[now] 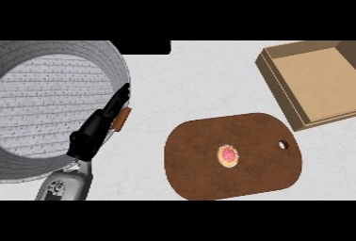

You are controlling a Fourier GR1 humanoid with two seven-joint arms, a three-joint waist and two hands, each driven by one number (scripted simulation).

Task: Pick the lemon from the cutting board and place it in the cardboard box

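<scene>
Lemon (228,155) on cutting board (233,156); cardboard box (313,82) near. Left hand (101,127) up at left, fingers straight, holding a small orange-brown item.

Kitchen, pale counter (201,80), wooden cutting board (201,164)

One dark brown cutting board (233,157) is lying at lower centre, carrying one lemon (228,155). One cardboard box (313,82) is sitting upper right, one grey basket (49,108) is filling the left, and one hand (97,129) is showing.
</scene>
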